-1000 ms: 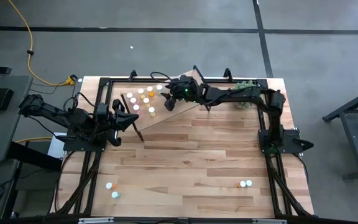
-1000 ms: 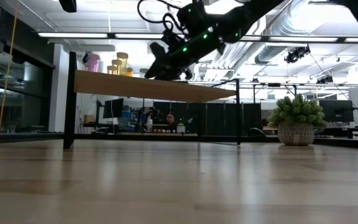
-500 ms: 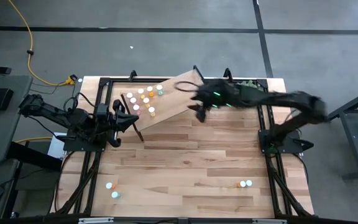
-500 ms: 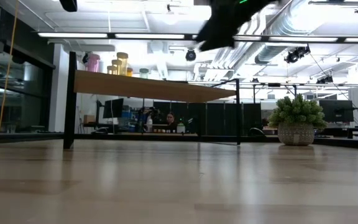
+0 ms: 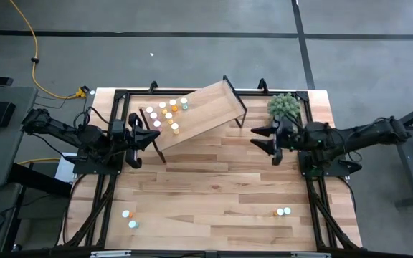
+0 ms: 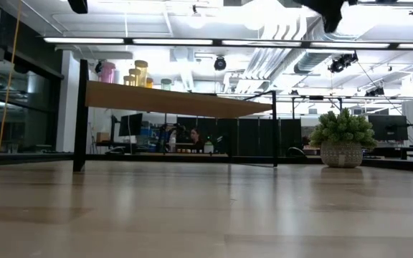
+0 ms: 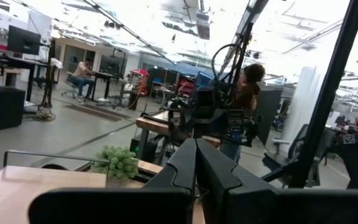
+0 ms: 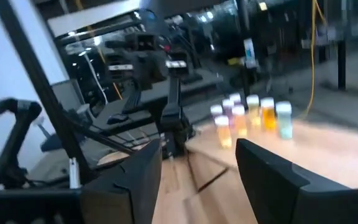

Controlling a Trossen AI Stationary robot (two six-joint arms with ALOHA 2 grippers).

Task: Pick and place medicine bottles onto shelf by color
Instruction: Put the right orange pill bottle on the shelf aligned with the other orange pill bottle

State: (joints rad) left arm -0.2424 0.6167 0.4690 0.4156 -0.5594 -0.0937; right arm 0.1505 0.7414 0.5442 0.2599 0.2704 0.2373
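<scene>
Beside the light-wood shelf on black legs (image 5: 201, 113) | right gripper (image 5: 265, 141): spread, empty | left gripper (image 5: 151, 136): clenched, empty | white-capped medicine bottles (image 5: 166, 115) on shelf

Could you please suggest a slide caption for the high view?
Right end effector open and empty beside the shelf; medicine bottles clustered at its left end.

Wood-plank tabletop (image 5: 214, 179), carrying a light-wood shelf (image 5: 206, 107) on black legs toward 12 o'clock, with small bottles (image 5: 165, 115) clustered on its 9 o'clock end. Fuzzy green plant (image 5: 284, 106) at 1 o'clock. Loose bottles at 7 o'clock (image 5: 128, 218) and 5 o'clock (image 5: 283, 211)
</scene>
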